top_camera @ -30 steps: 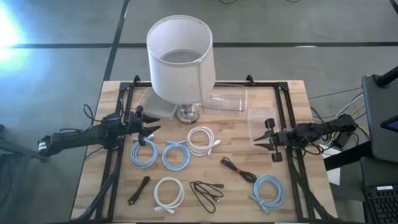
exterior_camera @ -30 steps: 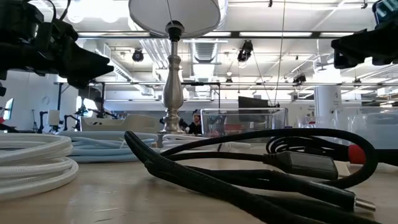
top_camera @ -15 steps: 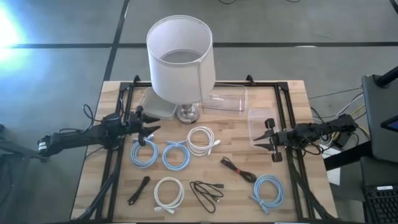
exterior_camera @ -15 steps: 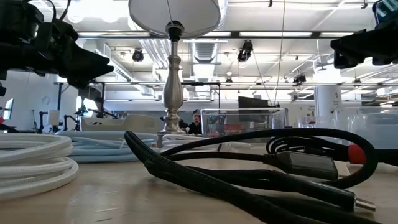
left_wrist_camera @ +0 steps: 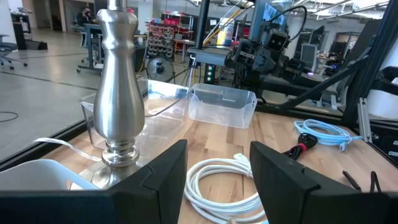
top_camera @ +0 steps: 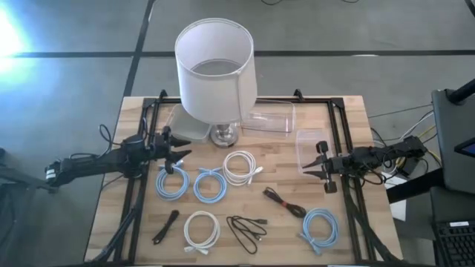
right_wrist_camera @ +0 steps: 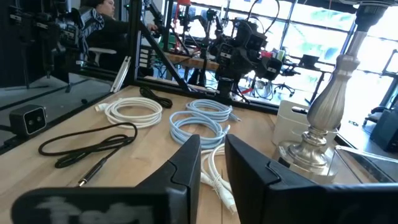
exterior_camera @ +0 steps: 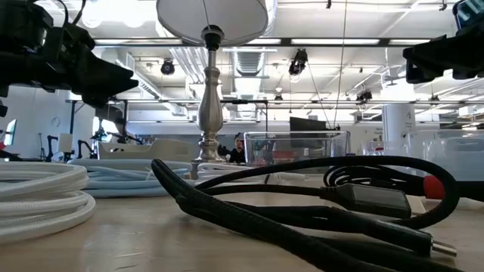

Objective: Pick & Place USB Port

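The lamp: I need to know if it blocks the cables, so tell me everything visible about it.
The lamp stands upright at the table's far middle. It has a white cylindrical shade, open on top, over a turned, silvery, metal-looking stem on a round foot. The foot rests on the wooden table, beside clear plastic bins, just behind a white coiled cable. Neither gripper touches it.

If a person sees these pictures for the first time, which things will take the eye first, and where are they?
The tall lamp with its white shade stands at the far middle of the wooden table and dominates the high view. In front of it lie coiled cables: three light blue coils, two white coils and some black cables. The left gripper and the right gripper wait at either side, holding nothing.
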`<action>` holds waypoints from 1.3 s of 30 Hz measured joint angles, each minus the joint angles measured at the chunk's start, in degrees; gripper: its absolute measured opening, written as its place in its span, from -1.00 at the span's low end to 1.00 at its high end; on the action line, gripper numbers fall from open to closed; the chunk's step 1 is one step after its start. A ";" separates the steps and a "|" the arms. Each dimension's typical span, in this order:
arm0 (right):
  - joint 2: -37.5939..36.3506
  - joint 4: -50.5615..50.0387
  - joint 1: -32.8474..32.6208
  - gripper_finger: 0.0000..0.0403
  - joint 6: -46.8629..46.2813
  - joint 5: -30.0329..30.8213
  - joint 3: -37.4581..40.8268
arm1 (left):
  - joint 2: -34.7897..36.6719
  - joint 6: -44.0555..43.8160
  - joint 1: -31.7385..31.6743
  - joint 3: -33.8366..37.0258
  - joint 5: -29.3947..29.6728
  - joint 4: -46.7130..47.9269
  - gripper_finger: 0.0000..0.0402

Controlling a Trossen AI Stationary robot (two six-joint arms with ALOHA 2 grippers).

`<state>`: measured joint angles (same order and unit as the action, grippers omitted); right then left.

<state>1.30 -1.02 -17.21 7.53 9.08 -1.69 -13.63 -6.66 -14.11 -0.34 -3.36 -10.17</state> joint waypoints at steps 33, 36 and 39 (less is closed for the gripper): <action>0.00 0.00 -0.02 -0.64 0.00 0.00 0.02 | 0.00 0.00 0.02 0.00 -0.01 0.00 -0.11; 0.02 0.00 -0.02 -0.61 0.00 0.00 0.02 | -0.01 0.00 0.02 0.00 -0.02 -0.01 -0.11; 0.00 0.00 -0.02 -0.59 0.00 0.00 0.02 | -0.02 0.00 0.02 0.00 0.00 0.00 -0.11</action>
<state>1.30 -1.02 -17.23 7.53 9.08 -1.67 -13.65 -6.66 -14.09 -0.34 -3.36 -10.18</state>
